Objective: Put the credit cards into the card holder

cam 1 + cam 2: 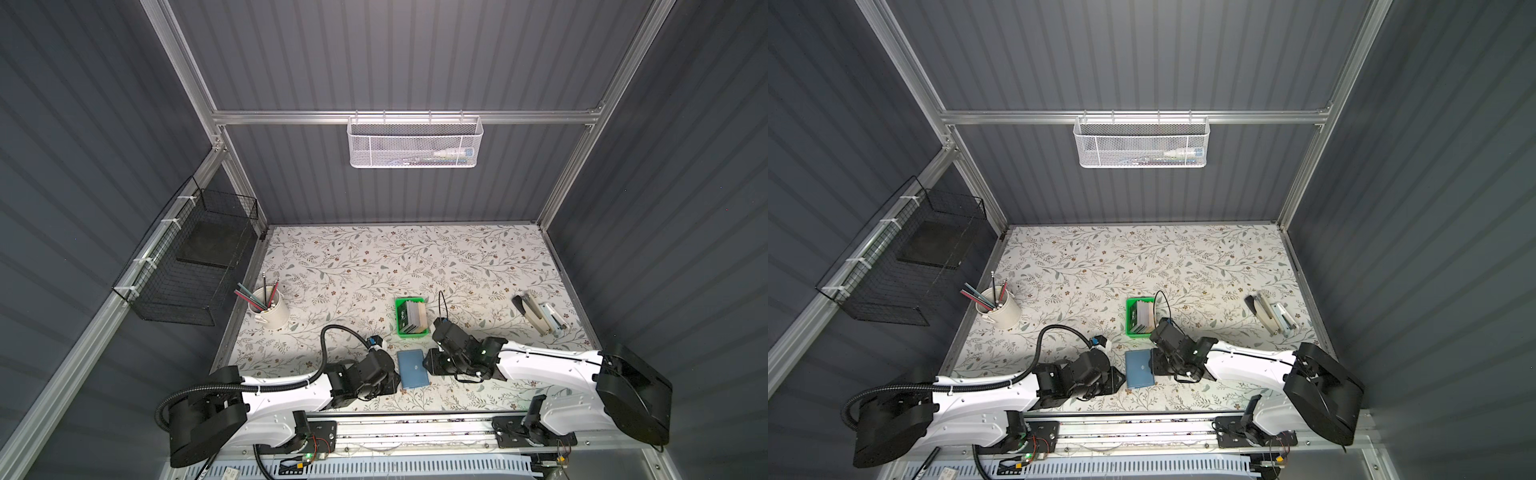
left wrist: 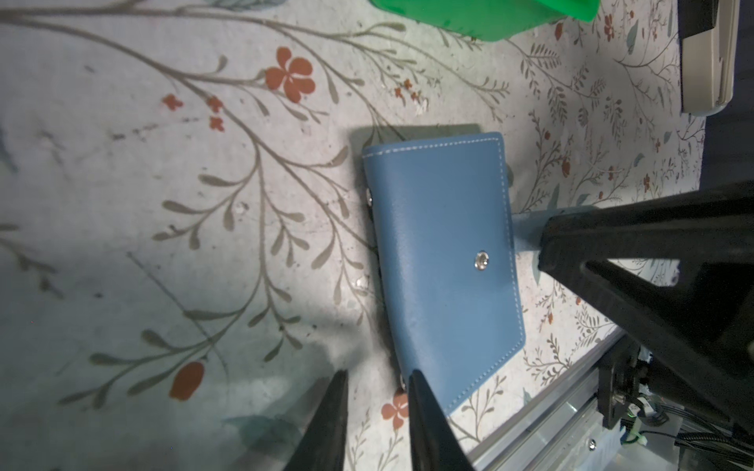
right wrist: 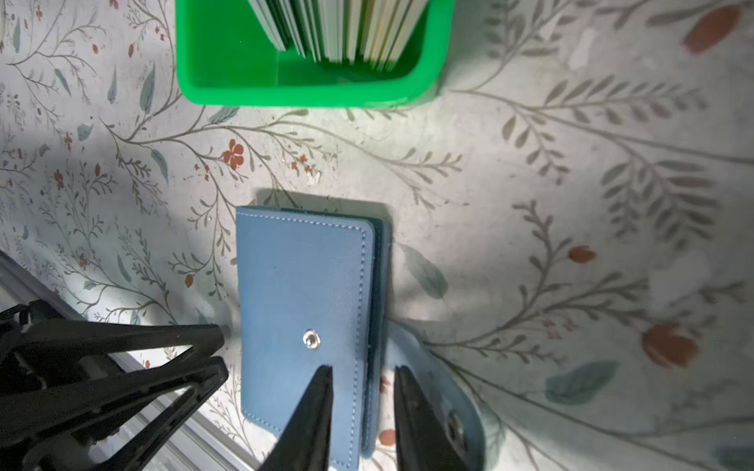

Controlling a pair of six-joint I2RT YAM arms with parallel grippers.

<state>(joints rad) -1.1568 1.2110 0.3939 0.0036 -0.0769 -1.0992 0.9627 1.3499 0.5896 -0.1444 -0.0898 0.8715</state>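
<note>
While the card holder (image 1: 412,369) is lying shut and flat on the table (image 1: 478,266), low in the middle of both top views, the two grippers are flanking it. The left gripper (image 2: 377,379) is hanging at the holder's left edge in the top views. In the left wrist view its fingers (image 2: 330,407) are standing a narrow gap apart, with bare table showing between them, and one tip is overlapping a corner of the holder; I cannot tell whether it is touching. The right gripper (image 3: 363,375) is hanging at the holder's right edge, its fingers (image 3: 314,407) also slightly apart. One tip is sitting over the blue cover just below the snap (image 3: 311,339), the other over the tab (image 3: 465,412), which is lying unfastened on the table beside the holder. The holder's open edge is showing in the gap, unclamped. The cards (image 3: 338,28) are standing on edge, packed together, in the green tray (image 3: 310,91), which is sitting just above the holder in the top views, near the right gripper. A cup (image 1: 272,311) of pencils (image 1: 259,297) is standing well apart toward the left of the frame.
</note>
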